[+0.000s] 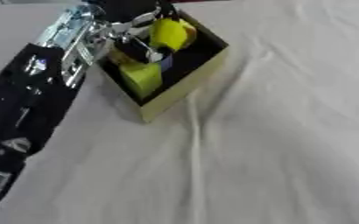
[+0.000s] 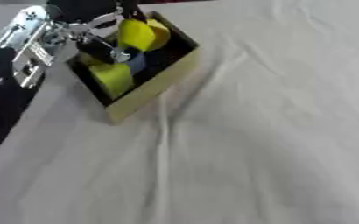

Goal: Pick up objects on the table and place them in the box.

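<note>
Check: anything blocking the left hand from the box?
Nothing visible. The left hand already reaches down inside the box, its fingers among the yellow objects there. No object lies on the white cloth around the box. Whether the fingers hold anything is unclear.

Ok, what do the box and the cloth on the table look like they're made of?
The box looks like thin cardboard or card, though that is uncertain: flat, pale yellow matte walls, straight folded edges, a dark inside. The table cover is an off-white woven-looking cloth with a dull finish; long soft creases and wrinkles run across it, so fabric rather than a hard surface.
</note>
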You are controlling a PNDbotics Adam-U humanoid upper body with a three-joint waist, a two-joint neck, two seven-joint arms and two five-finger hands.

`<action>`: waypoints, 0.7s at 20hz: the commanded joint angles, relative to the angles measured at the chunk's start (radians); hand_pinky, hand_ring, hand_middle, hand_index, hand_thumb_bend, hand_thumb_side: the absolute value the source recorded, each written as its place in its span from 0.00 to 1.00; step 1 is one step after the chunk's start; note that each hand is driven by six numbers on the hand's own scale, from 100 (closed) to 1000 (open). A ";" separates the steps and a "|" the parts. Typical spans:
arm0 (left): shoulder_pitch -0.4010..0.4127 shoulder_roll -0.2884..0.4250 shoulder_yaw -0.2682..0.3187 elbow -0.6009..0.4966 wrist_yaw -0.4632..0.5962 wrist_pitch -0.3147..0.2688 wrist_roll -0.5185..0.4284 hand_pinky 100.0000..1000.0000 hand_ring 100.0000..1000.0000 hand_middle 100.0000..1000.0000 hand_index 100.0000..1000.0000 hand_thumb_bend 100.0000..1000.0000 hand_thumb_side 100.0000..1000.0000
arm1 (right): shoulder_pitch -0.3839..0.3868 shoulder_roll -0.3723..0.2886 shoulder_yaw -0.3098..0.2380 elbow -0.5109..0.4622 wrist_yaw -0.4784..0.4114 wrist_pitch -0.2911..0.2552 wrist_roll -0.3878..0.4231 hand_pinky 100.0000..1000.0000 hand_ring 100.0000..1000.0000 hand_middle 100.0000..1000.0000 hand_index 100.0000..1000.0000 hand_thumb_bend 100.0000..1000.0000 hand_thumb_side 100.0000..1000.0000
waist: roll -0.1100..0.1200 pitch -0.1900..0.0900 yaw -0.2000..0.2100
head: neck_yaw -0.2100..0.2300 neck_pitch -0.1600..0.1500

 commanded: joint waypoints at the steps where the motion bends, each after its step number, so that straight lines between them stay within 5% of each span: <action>1: -0.020 -0.025 0.029 0.037 -0.055 -0.004 0.035 0.70 0.63 0.58 0.75 0.28 0.21 | -0.012 -0.013 -0.004 -0.015 -0.006 0.000 0.003 0.84 0.77 0.55 0.71 0.00 0.41 | -0.006 -0.026 -0.003 | -0.005 -0.003; 7: -0.010 -0.035 0.081 0.126 0.002 -0.006 0.012 0.74 0.71 0.68 0.83 0.49 0.36 | -0.012 -0.015 -0.007 -0.015 -0.005 -0.002 -0.003 0.84 0.77 0.55 0.71 0.00 0.41 | -0.006 -0.026 -0.004 | -0.014 0.001; 14: -0.008 -0.024 0.104 0.081 -0.053 0.041 0.053 0.78 0.79 0.77 0.90 0.65 0.44 | -0.010 -0.016 -0.006 -0.015 -0.003 -0.004 -0.007 0.84 0.77 0.55 0.71 0.00 0.41 | -0.010 -0.027 -0.004 | -0.013 0.004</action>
